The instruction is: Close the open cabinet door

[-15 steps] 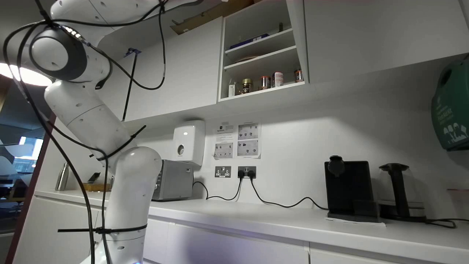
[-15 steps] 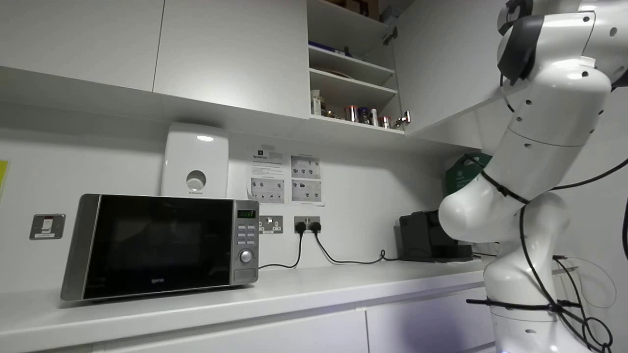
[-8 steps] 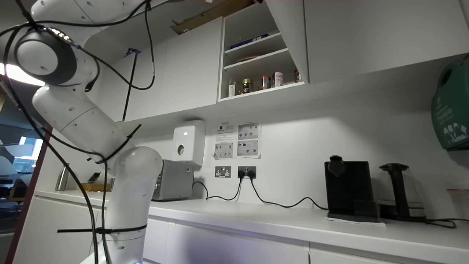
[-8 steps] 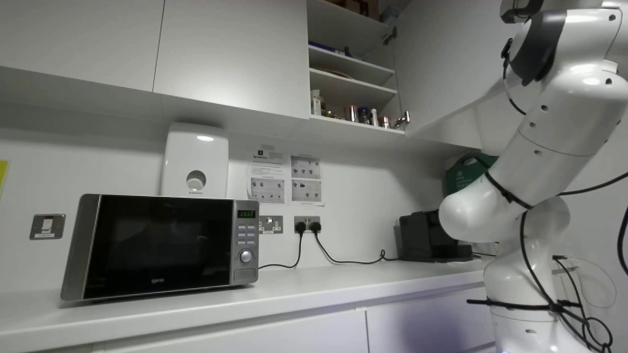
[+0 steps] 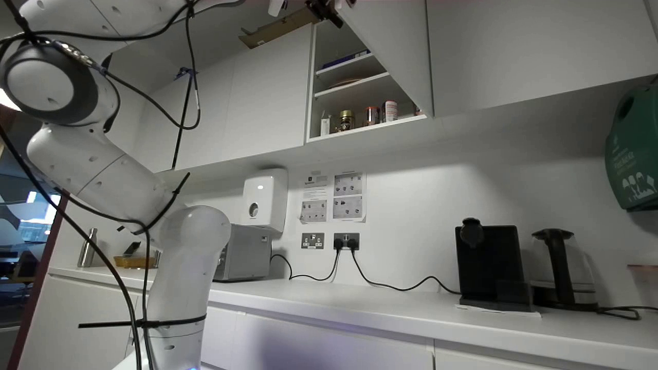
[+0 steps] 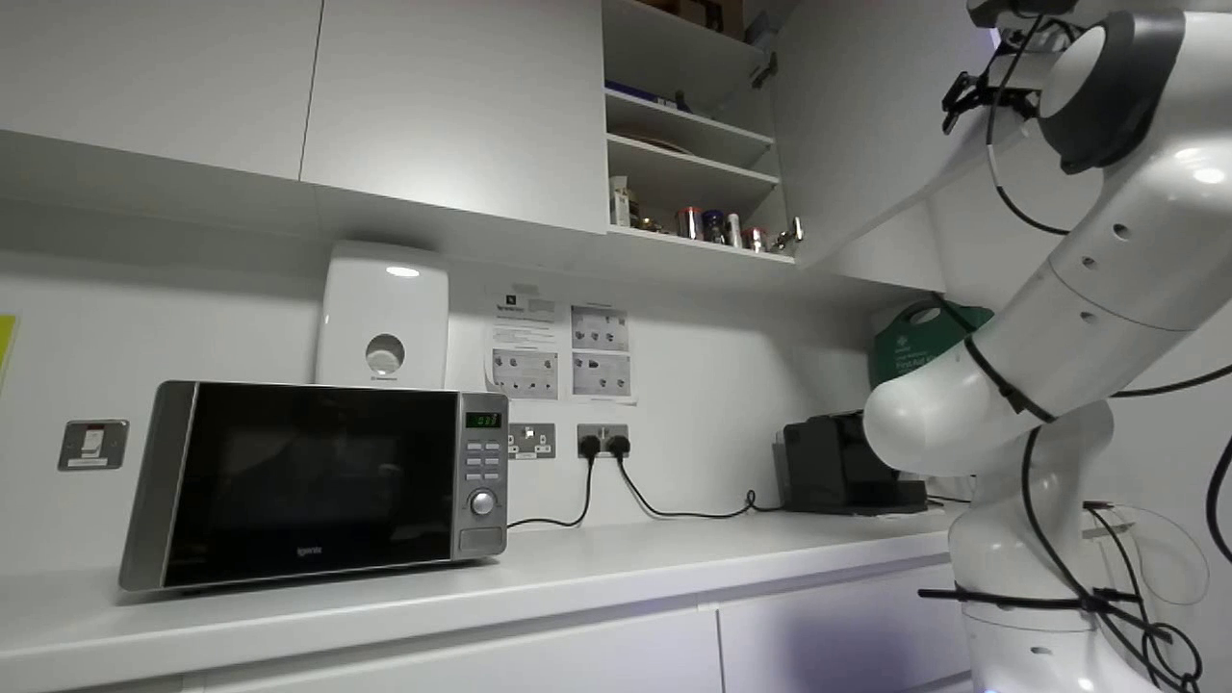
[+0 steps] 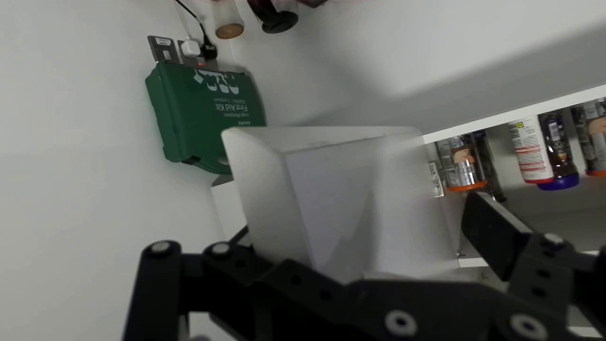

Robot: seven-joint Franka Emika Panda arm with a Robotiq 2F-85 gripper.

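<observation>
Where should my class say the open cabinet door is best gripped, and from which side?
Pinch the cabinet door across its free edge, probably from the room side: that edge juts out opposite the hinges, and no handle shows.

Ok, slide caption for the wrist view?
Open gripper near the open cabinet door, jars right, first-aid kit upper left.

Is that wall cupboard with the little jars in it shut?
No: in an exterior view the cabinet door stands open, leaving the gold-topped jar inside in plain sight.
</observation>
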